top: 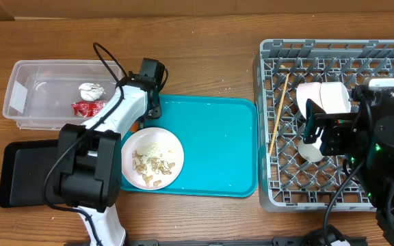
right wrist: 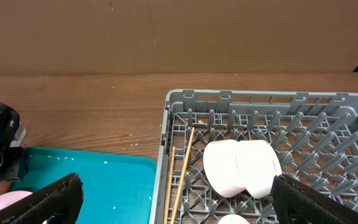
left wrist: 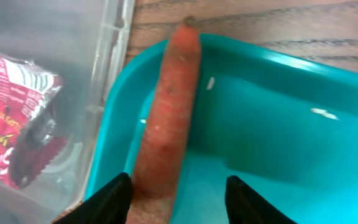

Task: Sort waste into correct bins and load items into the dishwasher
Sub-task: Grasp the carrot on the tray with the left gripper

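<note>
Table seen from above, two robot arms. Near left: 1 black tray [top: 19, 171]. Just right of it, 1 teal tray [top: 217, 150] holding 1 white plate [top: 170, 140] w/ beige and white scraps [top: 149, 165], too many and too small to count. Right side: 1 grey rack [top: 272, 191]; the right gripper [right wrist: 176, 183] hangs above it, jaws wide, holding nothing. In the rack: 2 chopsticks [top: 278, 116] along its left side and 3 bowls, one [top: 311, 152] nearer and partly hidden by the arm, two [top: 327, 98] farther, on their sides. Farther back, at the teal tray's far left corner, the left gripper [left wrist: 178, 180] straddles 1 carrot [left wrist: 169, 106], jaws half open: one finger sits about against it, the other apart, so no firm hold yet. The carrot leans on the tray rim, tip toward the table. Far left: 1 clear tub [top: 19, 102] w/ 1 red wrapper [top: 86, 108] and 1 tissue ball [top: 91, 90]. Risks: the off-centre jaws could roll the carrot sideways as they close; a hold near the thick end may let it pivot or slip; the tub wall is just beside it, so the lift could clip it; dropping it among the dry waste would prob. be a mis-sort.
</note>
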Motion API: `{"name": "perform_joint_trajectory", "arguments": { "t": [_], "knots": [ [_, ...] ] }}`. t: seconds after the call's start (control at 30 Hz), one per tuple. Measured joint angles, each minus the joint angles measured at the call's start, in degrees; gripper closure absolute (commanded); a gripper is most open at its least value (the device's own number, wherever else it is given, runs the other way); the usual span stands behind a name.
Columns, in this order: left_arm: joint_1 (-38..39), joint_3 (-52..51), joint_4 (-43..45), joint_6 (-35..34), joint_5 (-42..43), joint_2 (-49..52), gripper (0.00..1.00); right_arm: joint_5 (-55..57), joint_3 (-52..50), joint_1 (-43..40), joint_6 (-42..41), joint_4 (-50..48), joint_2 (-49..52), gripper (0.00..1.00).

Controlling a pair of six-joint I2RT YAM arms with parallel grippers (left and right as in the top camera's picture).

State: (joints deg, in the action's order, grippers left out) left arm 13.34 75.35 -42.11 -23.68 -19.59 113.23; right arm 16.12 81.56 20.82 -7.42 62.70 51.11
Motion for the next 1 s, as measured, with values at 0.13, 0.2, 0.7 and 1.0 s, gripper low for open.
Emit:
{"name": "perform_joint_trajectory", "arguments": {
  "t": [0.13, 0.2, 0.7, 1.0],
  "knots": [
    [0.04, -0.02, -0.13, 0.31, 0.31, 1.64, 0.58, 0.0, 0.0, 0.0, -0.02, -0.02, 0.0, 0.0],
    [0.07, 0.07, -0.11, 0.37, 0.55, 1.77, 0.66, -0.02, 0.0, 0.0, -0.02, -0.02, 0.0, 0.0],
    [0.07, 9.46, -8.83, 4.66, 1.38, 4.85, 0.83, 0.0, 0.0, 0.0, 0.0, 0.0, 0.0, 0.0],
    [0.07, 29.57, -26.86, 4.46, -0.28, 5.01, 0.96, 0.0, 0.0, 0.0, 0.02, 0.0, 0.0, 0.0]
  ]
}}
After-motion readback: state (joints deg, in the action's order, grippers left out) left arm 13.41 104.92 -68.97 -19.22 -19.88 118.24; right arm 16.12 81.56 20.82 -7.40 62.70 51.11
